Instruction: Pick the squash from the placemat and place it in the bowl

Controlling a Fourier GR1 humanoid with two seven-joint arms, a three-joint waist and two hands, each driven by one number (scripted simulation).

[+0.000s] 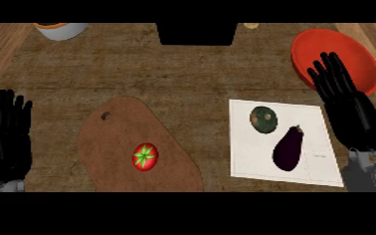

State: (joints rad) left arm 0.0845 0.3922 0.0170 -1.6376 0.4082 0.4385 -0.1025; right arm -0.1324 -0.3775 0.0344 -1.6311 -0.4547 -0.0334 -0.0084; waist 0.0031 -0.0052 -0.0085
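Observation:
A round green squash (263, 119) with brownish patches lies on the white placemat (323, 129), near its upper left part. A dark purple eggplant (289, 148) lies just below and right of it on the same mat. The red bowl (316, 47) sits at the far right of the counter, above the mat. My right hand (345, 99) is open, fingers straight and pointing up, over the mat's right edge and the bowl's lower rim, to the right of the squash and apart from it. At the left edge my left hand (13, 129) rests open.
A brown cutting board (117, 129) lies left of centre with a red tomato (145, 156) on it. A white cup with an orange rim (60, 30) stands at the far left back. A black object (197, 33) sits at the back middle.

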